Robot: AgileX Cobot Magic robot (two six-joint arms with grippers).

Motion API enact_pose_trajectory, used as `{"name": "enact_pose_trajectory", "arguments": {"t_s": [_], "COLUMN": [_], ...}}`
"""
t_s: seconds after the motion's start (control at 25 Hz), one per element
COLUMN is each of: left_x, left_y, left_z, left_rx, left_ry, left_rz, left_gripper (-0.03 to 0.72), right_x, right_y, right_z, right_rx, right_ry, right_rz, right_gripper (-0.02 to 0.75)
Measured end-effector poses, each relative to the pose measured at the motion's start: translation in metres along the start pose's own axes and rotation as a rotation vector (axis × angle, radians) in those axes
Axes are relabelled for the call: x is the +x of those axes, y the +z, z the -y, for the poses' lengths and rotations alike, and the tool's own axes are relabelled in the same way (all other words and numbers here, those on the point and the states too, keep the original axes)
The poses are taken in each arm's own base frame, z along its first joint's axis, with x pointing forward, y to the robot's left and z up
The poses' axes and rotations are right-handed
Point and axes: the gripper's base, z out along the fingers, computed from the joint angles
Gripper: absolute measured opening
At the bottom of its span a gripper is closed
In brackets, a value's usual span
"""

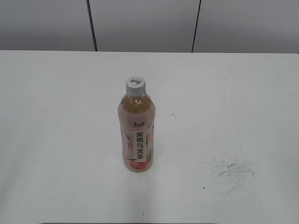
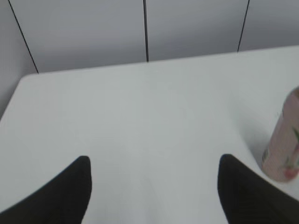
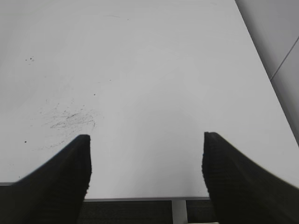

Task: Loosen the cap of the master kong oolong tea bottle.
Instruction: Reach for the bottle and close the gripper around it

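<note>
The master kong oolong tea bottle (image 1: 136, 135) stands upright in the middle of the white table, pink-and-white label with black characters facing me. Its light-grey cap (image 1: 135, 85) with a dark mark sits on top. The bottle's lower part also shows at the right edge of the left wrist view (image 2: 284, 144). My left gripper (image 2: 153, 161) is open and empty over bare table, to the left of the bottle. My right gripper (image 3: 145, 136) is open and empty above the table's near edge. Neither gripper shows in the exterior view.
The white table (image 1: 56, 140) has a patch of dark scuff marks at the front right (image 1: 231, 170), also in the right wrist view (image 3: 70, 119). Grey wall panels stand behind the table's far edge (image 1: 140, 23).
</note>
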Motion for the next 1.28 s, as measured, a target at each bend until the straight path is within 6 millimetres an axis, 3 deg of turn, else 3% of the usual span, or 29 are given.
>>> {"name": "enact_pose_trajectory", "arguments": {"t_s": [0.16,0.32,0.4,0.72,0.8,0.92,1.12,1.28], "left_x": [-0.021,-0.042,-0.052,-0.069,-0.065,-0.058,-0.042,-0.015], "left_y": [0.003,0.024,0.043,0.15,0.183,0.216,0.264,0.302], "left_z": [-0.002,-0.003,-0.005,-0.017,-0.021,-0.025,-0.024,-0.019], "left_rx": [-0.015,0.005,0.016,-0.023,-0.052,-0.09,-0.121,-0.118], "left_ry": [-0.007,-0.053,-0.086,-0.222,-0.239,-0.244,-0.195,-0.139], "left_rz": [0.176,0.227,0.215,0.127,0.099,0.105,0.132,0.113], "left_gripper": [0.5,0.5,0.5,0.5,0.5,0.5,0.5,0.5], "right_x": [0.0,0.0,0.0,0.0,0.0,0.0,0.0,0.0], "right_y": [0.0,0.0,0.0,0.0,0.0,0.0,0.0,0.0], "right_z": [0.0,0.0,0.0,0.0,0.0,0.0,0.0,0.0], "right_rx": [0.0,0.0,0.0,0.0,0.0,0.0,0.0,0.0], "right_ry": [0.0,0.0,0.0,0.0,0.0,0.0,0.0,0.0], "right_rz": [0.0,0.0,0.0,0.0,0.0,0.0,0.0,0.0], "right_gripper": [0.555,0.555,0.555,0.555,0.555,0.555,0.555,0.555]}}
